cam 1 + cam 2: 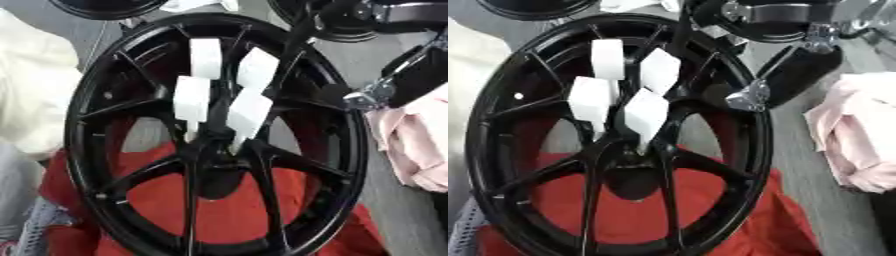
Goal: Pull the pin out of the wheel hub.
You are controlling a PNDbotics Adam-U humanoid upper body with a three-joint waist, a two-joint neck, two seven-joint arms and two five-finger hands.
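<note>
A pale cream cloth (26, 85) is seen at the far left edge, well apart from the right hand and on the other side of the wheel from it. A grey meshed item (35, 225) is glimpsed in the lower left corner, below and far to the left of the hand.

The black wheel hub (83, 125) fills most of both views, its spokes running in to a dark centre. A red cloth (219, 205) is spread beneath it and shows through the lower openings, below and left of the hand.

Four white pins (192, 98) are set in a cluster at the middle of the hub, two higher and two lower. They stand to the left of the hand and apart from it, with none of them held.

The right hand (332, 96) is taken to be the dark rounded shape at the hub's right rim, just left of the silver wrist joint (750, 95). It merges with the black rim, but it is open, and no hold on anything can be made out.

A pink cloth (859, 135) lies on the grey surface, to the right of the hand and lower.
</note>
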